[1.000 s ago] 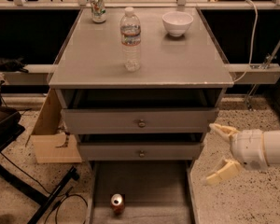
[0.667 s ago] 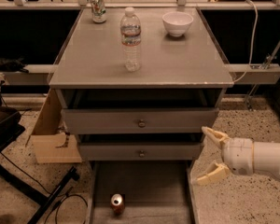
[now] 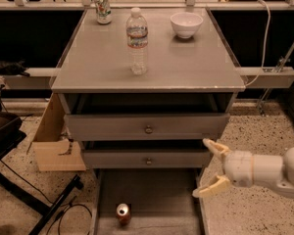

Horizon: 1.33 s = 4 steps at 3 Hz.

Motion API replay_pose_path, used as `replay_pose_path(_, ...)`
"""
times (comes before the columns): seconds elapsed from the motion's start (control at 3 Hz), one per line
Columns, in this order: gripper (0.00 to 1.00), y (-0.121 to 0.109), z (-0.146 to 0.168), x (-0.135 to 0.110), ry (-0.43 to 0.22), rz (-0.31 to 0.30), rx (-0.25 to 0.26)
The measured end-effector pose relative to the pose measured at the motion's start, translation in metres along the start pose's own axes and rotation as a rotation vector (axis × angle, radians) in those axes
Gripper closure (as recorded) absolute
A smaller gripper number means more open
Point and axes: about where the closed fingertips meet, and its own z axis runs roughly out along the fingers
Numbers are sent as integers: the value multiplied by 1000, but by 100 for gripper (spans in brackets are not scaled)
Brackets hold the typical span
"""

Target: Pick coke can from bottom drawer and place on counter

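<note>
- Camera view: counter (image 3: 186,67) carries a water bottle (image 3: 137,40) near the middle, a white bowl (image 3: 186,23) at back right, and a white-and-green can (image 3: 103,7) at back left.
- Two knobbed drawers below it, upper drawer (image 3: 112,127) and middle drawer (image 3: 112,159), both pulled out slightly.
- Bottom drawer (image 3: 157,190) is open at floor level. Coke can (image 3: 123,213) stands upright in its front left part, silver top up, alone in the tray.
- Cardboard box (image 3: 54,148) sits left of the cabinet; black stand leg (image 3: 49,207) and cables are on the floor beside the drawer's left edge.
- Gripper (image 3: 211,168) comes in from the right, over the bottom drawer's right rim, well apart from the coke can.
- Fingers (image 3: 211,187) spread wide, nothing between them. Upper fingertip is at the middle drawer's right end; can't tell if it touches.
</note>
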Motion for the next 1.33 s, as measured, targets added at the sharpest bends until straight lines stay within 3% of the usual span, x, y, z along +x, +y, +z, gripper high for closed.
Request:
replay_pose_path(0.67, 0, -15, 107, 111, -115, -100, -48)
replay_pose_path(1.0, 0, -5, 160, 187, -160, -70, -80)
replay_pose_path(1.33, 0, 7, 182, 225, -166, -36, -98)
